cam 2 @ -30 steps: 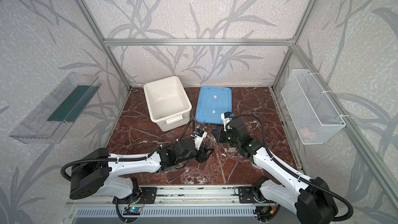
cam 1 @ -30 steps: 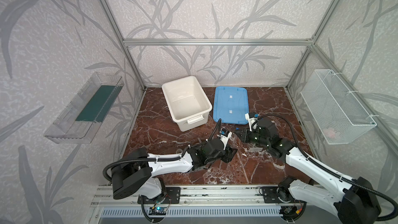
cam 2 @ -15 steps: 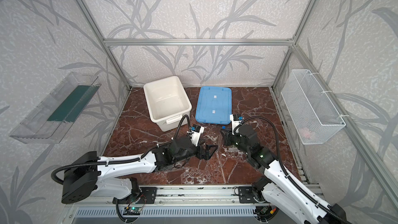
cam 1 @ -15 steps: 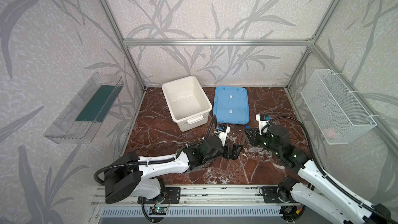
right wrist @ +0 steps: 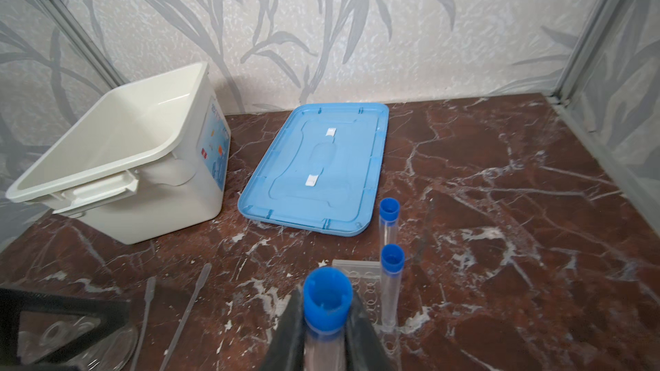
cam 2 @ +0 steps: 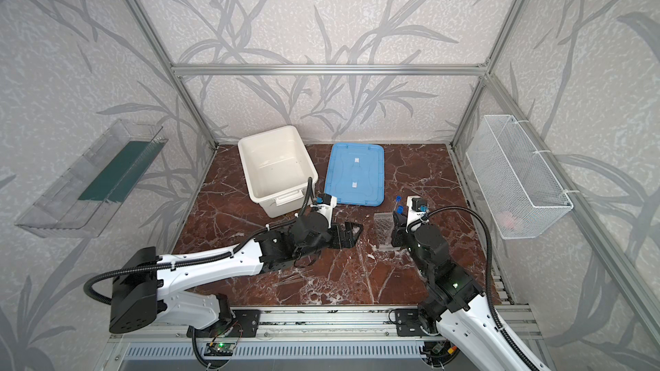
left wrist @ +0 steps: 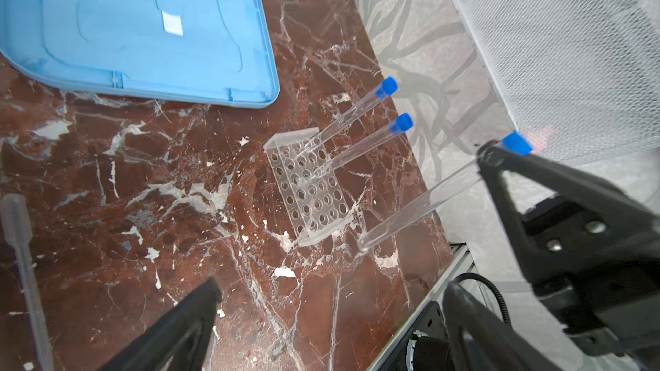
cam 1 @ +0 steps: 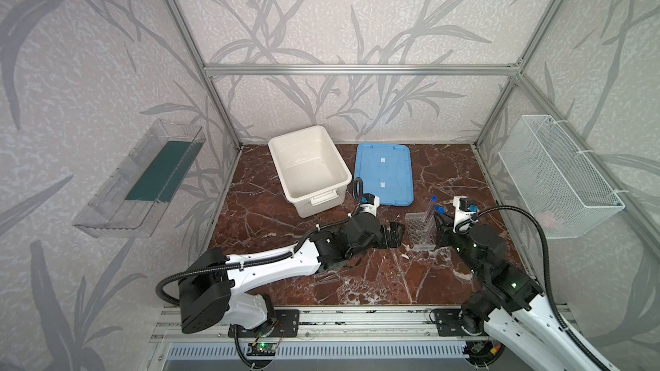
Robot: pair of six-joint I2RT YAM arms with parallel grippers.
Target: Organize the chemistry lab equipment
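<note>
The clear tube rack (left wrist: 307, 187) stands on the marble tabletop (left wrist: 143, 180), with two blue-capped test tubes (left wrist: 351, 114) seated in holes at one end. The right gripper (left wrist: 494, 153) clamps a third test tube (left wrist: 418, 205) just below its cap, with the tube's lower end beside the rack. The left gripper (left wrist: 332, 285) has its jaws spread wide. A blue lid (left wrist: 135, 30) lies close to the rack, and a plastic pipette (left wrist: 25, 262) lies well apart from it.

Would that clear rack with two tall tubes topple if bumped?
Probably yes: the rack looks like small, light plastic, and its two tubes stand much taller than it, near one end. On the smooth tabletop it might slide first.
</note>
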